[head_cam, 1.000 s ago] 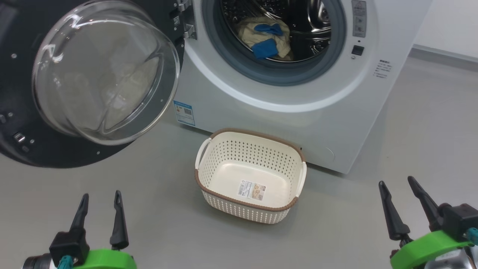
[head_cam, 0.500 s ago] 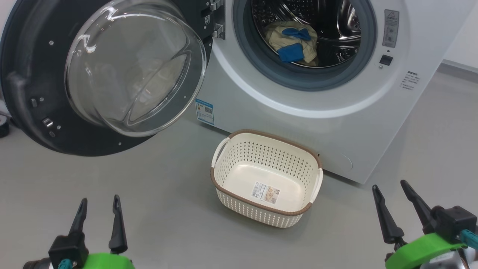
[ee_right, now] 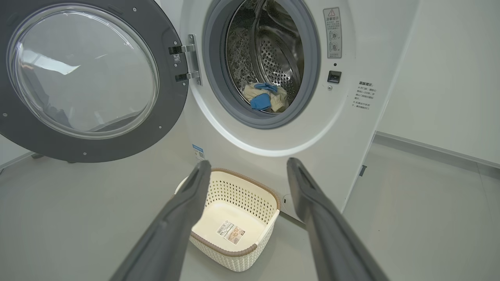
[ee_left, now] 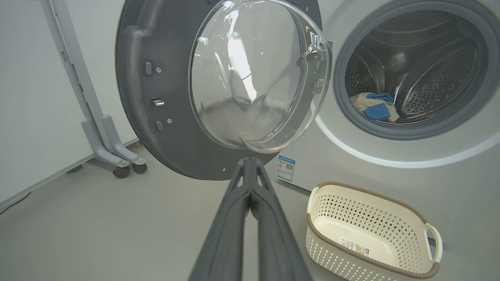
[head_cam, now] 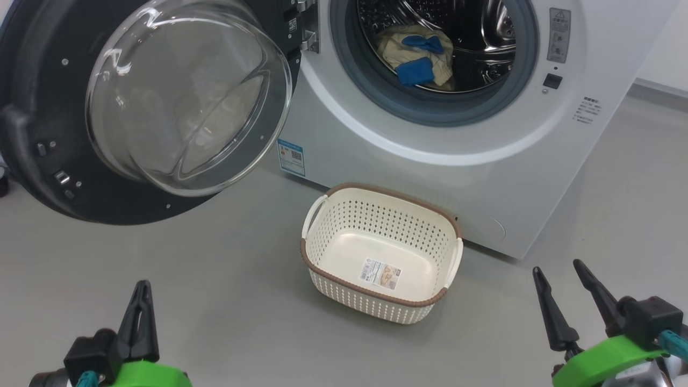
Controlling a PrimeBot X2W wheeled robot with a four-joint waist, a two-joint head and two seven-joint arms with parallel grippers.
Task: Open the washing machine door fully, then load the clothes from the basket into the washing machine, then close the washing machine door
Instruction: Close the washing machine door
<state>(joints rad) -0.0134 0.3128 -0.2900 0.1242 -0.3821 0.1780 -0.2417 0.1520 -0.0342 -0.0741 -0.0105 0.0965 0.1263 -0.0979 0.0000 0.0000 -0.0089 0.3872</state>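
basket (head_cam: 376, 220) sitting empty at 6 o'clock under the drum (head_cam: 484, 32). clothes (head_cam: 416, 56) lying inside the washing machine (head_cam: 430, 177), looking clear of the grey seal (head_cam: 430, 113), so we're on closing now. washing machine door (head_cam: 188, 102) hanging wide open at 10 o'clock. left gripper (head_cam: 142, 285) fingers pressed together, carrying nothing, fine as a pusher. right gripper (head_cam: 555, 266) spread, empty, at 4 o'clock. suggest pushing the black rim (head_cam: 27, 80) far from the hinge (head_cam: 307, 40), sweeping toward 2 o'clock, finishing firm.
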